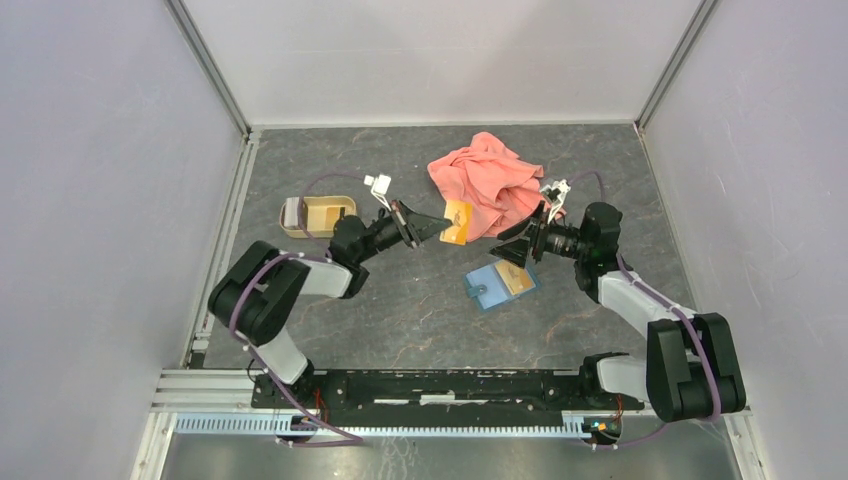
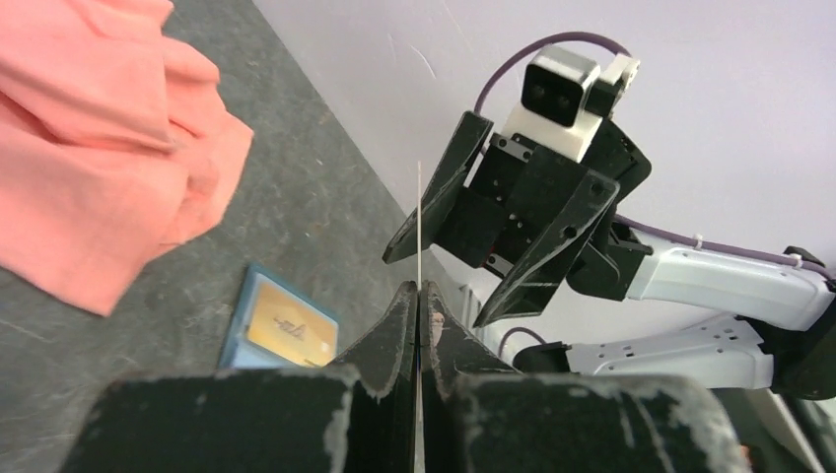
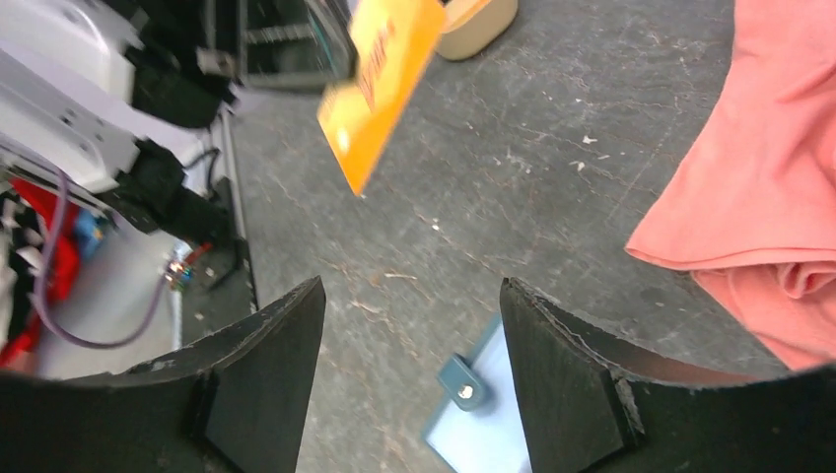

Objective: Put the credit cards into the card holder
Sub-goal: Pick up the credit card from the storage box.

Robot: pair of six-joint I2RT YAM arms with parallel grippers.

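My left gripper (image 1: 443,226) is shut on an orange credit card (image 1: 457,222) and holds it in the air beside the pink cloth. In the left wrist view the card (image 2: 419,222) shows edge-on, sticking up out of the shut left gripper (image 2: 419,289). The teal card holder (image 1: 498,285) lies open on the table with another orange card (image 1: 517,279) on its light blue inside. My right gripper (image 1: 508,243) hovers open high above the holder's far edge. In the right wrist view its snap tab (image 3: 463,390) shows between the open fingers of the right gripper (image 3: 410,296), and the held card (image 3: 380,79) hangs ahead.
A salmon-pink cloth (image 1: 490,185) lies crumpled at the back, close behind both grippers. A tan tray (image 1: 318,216) stands at the left beside the left arm. White walls enclose the grey table on three sides.
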